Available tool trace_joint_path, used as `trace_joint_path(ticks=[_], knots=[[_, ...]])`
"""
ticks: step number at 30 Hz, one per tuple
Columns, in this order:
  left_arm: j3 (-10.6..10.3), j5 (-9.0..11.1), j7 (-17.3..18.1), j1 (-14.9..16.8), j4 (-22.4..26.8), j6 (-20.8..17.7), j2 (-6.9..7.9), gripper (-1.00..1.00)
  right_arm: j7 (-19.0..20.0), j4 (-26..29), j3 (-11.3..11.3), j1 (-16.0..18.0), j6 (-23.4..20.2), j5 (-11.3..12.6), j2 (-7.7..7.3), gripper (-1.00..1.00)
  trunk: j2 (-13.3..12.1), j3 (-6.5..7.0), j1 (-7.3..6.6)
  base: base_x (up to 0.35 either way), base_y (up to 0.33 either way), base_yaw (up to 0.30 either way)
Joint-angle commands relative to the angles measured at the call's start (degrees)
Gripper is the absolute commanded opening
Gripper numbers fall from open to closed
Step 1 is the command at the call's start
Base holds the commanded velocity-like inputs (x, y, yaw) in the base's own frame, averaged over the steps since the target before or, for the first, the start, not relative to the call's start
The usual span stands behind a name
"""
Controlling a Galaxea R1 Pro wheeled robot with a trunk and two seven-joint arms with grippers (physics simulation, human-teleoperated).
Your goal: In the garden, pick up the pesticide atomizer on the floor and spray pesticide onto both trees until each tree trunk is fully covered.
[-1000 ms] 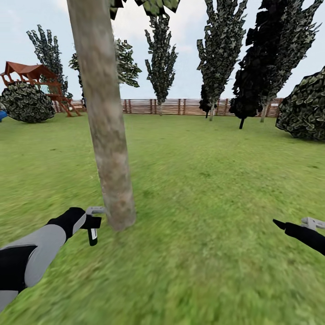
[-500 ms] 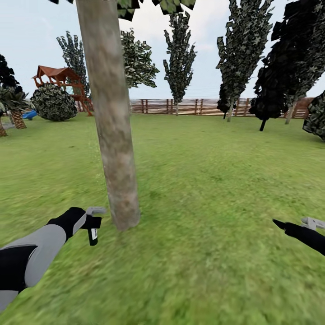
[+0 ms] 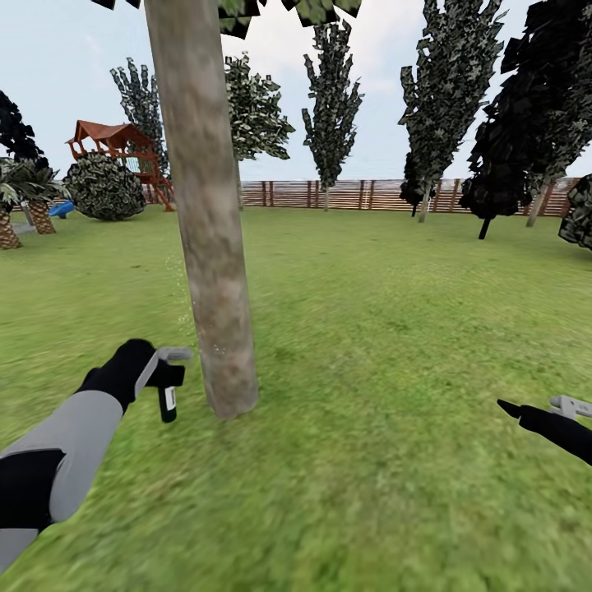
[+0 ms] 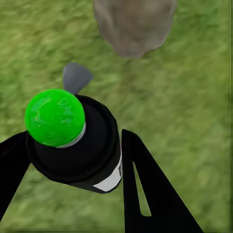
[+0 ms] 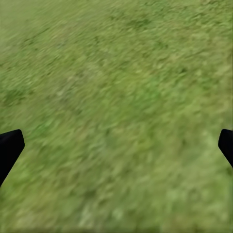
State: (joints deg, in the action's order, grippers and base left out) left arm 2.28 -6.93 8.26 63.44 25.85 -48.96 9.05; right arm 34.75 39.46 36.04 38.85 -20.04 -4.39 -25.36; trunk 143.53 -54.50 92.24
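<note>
Spreading across the lower two thirds of your head view: the lawn [image 3: 386,329], blurred green grass, running back to a brown slat fence [image 3: 362,194] across the middle of the frame.

Sky: pale blue with cloud, upper third.

Tree trunk [image 3: 210,222]: thick mottled grey-brown column, left of centre, leaning slightly, narrower where it meets the grass; leaf scraps at the top edge. A faint scatter of pale specks hangs beside its left flank.

Dark narrow conifers [image 3: 448,90]: a row across the upper centre and upper right.

Play structure [image 3: 115,148]: red-brown roof, upper left, with a round shrub [image 3: 103,187] in front of it and a short palm [image 3: 12,197] at the left edge.

Your left gripper [image 3: 162,367]: lower left, clamped on the pesticide atomizer [image 3: 168,399], a small dark bottle hanging below a grey nozzle that points at the trunk, just beside it, apart from the bark.

Your right gripper [image 3: 514,409]: lower right edge, low over bare grass.

Left wrist view adds: the atomizer's bright green dome cap [image 4: 54,117], white label edge, grey trigger [image 4: 76,77], black fingers [image 4: 145,189] pressed to either side of the bottle, trunk base beyond.

Right wrist view adds: two black fingertips [image 5: 9,148] at opposite edges, spread wide, nothing but grass between them.
</note>
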Motion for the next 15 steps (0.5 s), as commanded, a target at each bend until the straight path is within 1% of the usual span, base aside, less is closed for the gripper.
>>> trace_joint_path(ticks=[1,6,10,13,15], knots=[[-0.1,-0.1,0.0,0.0,0.3,-0.4,-0.16,-1.0,0.0,0.0,0.0,0.0,0.0,0.0,-0.01,1.0,0.0,0.0,0.0,0.0,0.0,0.0],[-0.2,-0.2,0.0,0.0,0.5,-0.7,-0.44,-1.0,0.0,0.0,0.0,0.0,0.0,-0.9,-0.03,1.0,0.0,0.0,0.0,0.016,-0.005,0.0],[-0.2,-0.2,0.0,0.0,0.4,-0.7,-0.67,-1.0,0.0,0.0,0.0,0.0,0.0,-1.0,-0.04,1.0,0.0,0.0,0.0,0.213,-0.124,0.0],[-0.2,-0.3,0.0,0.0,0.5,-1.0,-0.63,-1.0,0.0,0.0,0.0,0.0,0.0,-1.1,-0.04,1.0,0.0,0.0,0.0,0.095,-0.06,0.0],[-0.2,-0.3,0.0,0.3,0.6,-5.1,-0.65,-1.0,0.0,0.0,0.0,0.0,0.0,-1.1,-0.04,1.0,0.0,0.0,0.0,0.02,-0.012,0.0]])
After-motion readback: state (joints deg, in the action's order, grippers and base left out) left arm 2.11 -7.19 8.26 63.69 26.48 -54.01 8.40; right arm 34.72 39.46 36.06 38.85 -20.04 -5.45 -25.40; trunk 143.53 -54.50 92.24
